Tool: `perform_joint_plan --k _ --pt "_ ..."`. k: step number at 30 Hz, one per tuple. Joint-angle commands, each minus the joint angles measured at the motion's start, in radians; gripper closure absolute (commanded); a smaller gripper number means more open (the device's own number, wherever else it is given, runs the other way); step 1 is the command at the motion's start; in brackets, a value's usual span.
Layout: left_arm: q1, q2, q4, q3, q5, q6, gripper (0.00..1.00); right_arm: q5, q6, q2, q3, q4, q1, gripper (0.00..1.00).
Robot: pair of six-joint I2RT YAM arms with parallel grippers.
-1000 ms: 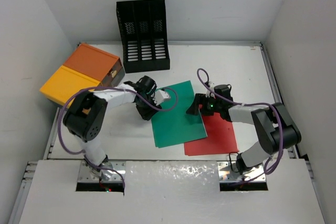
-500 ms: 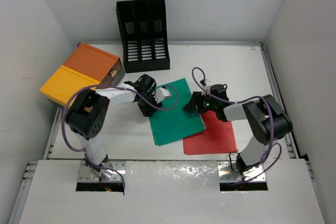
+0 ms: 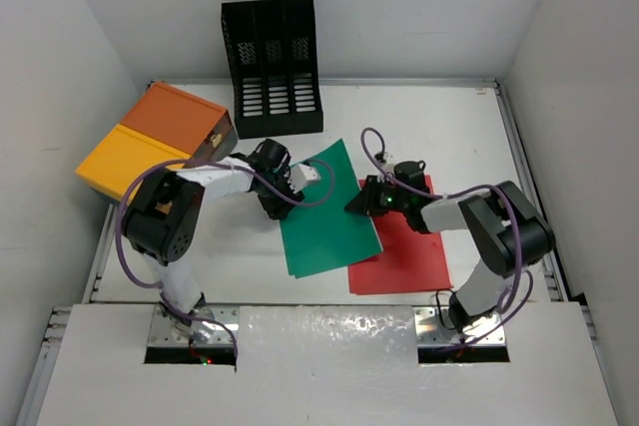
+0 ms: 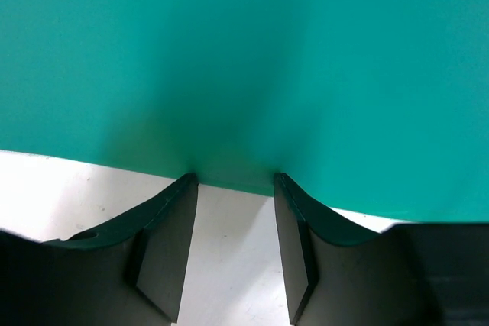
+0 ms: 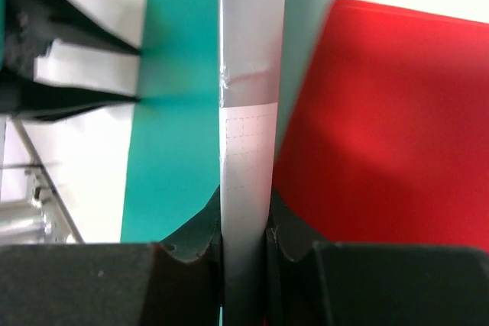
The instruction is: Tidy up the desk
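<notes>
Tilting steeper than a second ago, the green folder (image 3: 324, 216) lifts off the worktop (image 3: 449, 127): my right gripper (image 5: 244, 227) pinches its edge, while my left gripper (image 4: 234, 185), spread, braces the opposite edge for racking.

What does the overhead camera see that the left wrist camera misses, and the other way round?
Only the overhead view shows the rack, the box, the red folder and the right pincer. Only the left wrist view shows, close up, the left pincer's fingers standing apart, tips at the green folder's edge, with bare desk between them. Both show the green folder, the desk and the left pincer.
</notes>
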Motion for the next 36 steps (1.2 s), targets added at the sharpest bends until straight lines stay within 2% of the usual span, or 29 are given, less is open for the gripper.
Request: perform_joint_plan --k 1,7,10,12,15,21,28,32,36 --pt "0.008 -0.077 0.037 -0.041 0.050 0.002 0.57 -0.085 -0.120 -0.091 0.034 -0.129 0.069 1.00" --pt "0.009 -0.424 -0.092 0.019 0.007 0.055 0.50 0.088 -0.188 -0.354 0.060 -0.223 0.069 1.00" --pt "0.020 -0.511 -0.184 0.103 0.005 0.047 0.49 0.169 -0.215 -0.420 0.136 -0.312 0.072 1.00" --pt "0.035 -0.538 -0.218 0.141 -0.033 0.026 0.44 0.199 -0.231 -0.475 0.179 -0.367 0.072 1.00" --pt "0.084 -0.589 -0.205 0.132 -0.085 -0.025 0.44 0.246 -0.265 -0.537 0.262 -0.425 0.079 1.00" --pt "0.314 -0.655 -0.174 0.194 -0.026 -0.169 0.43 0.386 -0.338 -0.560 0.449 -0.512 0.080 1.00" --pt "0.425 -0.701 -0.110 0.152 -0.053 -0.252 0.43 0.441 -0.324 -0.501 0.618 -0.418 0.082 1.00" --pt "0.512 -0.706 -0.056 0.126 -0.039 -0.286 0.43 0.544 -0.328 -0.422 0.662 -0.195 0.092 1.00" --pt "0.587 -0.707 -0.057 0.126 -0.007 -0.287 0.43 0.633 -0.474 -0.266 0.802 -0.070 0.155 1.00"
